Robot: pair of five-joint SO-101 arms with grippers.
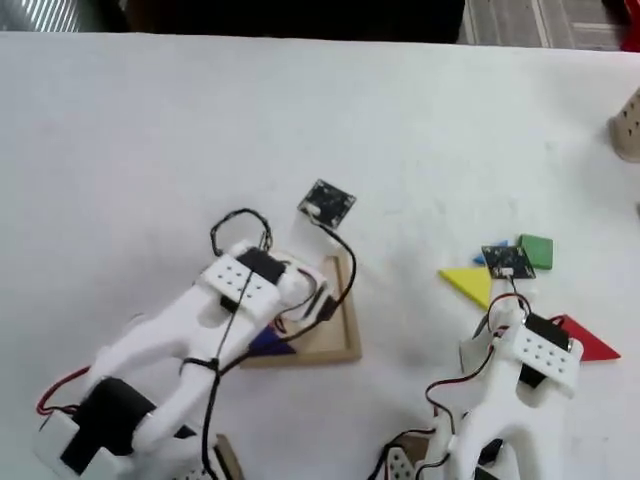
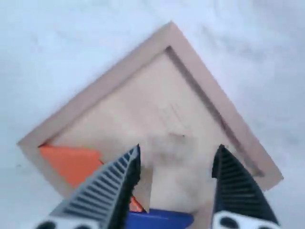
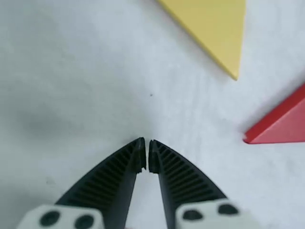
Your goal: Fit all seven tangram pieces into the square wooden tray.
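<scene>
Left wrist view: square wooden tray (image 2: 105, 82), one corner pointing away from the fingers, bare floor ahead of them. Left gripper (image 2: 178, 152) spread and empty above it. Orange piece (image 2: 71, 160) lies in the corner beside one finger, blue piece (image 2: 159, 220) between the finger bases. Right gripper (image 3: 147, 145) pinched shut on nothing. Yellow triangle (image 3: 209, 28) ahead, long edge slanting away, likely this arm's pick. Red triangle (image 3: 281, 125) off to one side, open table around both.

One wooden tray (image 1: 346, 336) is shown. Two pieces are counted inside: orange piece (image 2: 69, 162), blue piece (image 2: 159, 220). Four are counted outside: yellow triangle (image 1: 472, 283), red triangle (image 1: 595, 345), green square (image 1: 537, 250), small blue piece (image 1: 479, 259). Two arms are seen: left arm (image 1: 170, 350), right arm (image 1: 525, 375).
</scene>
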